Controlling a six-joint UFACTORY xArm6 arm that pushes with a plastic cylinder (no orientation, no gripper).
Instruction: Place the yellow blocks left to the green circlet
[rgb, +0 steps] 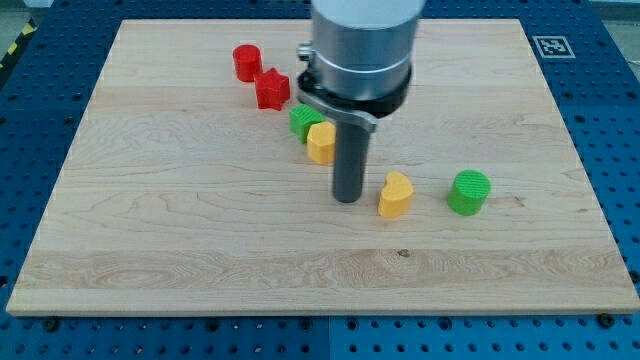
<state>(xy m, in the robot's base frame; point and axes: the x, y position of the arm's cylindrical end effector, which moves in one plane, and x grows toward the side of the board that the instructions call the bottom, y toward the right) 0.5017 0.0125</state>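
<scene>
My tip (348, 198) rests on the board near its middle. A yellow heart-shaped block (395, 194) lies just to the tip's right, a small gap apart. A green round block (468, 192) stands further right of that yellow block. A second yellow block (320, 142) lies above and left of the tip, touching a green block (302, 121) that is partly hidden behind the arm.
A red round block (246, 62) and a red star-shaped block (272, 89) lie at the upper left of the wooden board (150, 220). The arm's grey body (362, 45) hangs over the board's top middle. A blue perforated table surrounds the board.
</scene>
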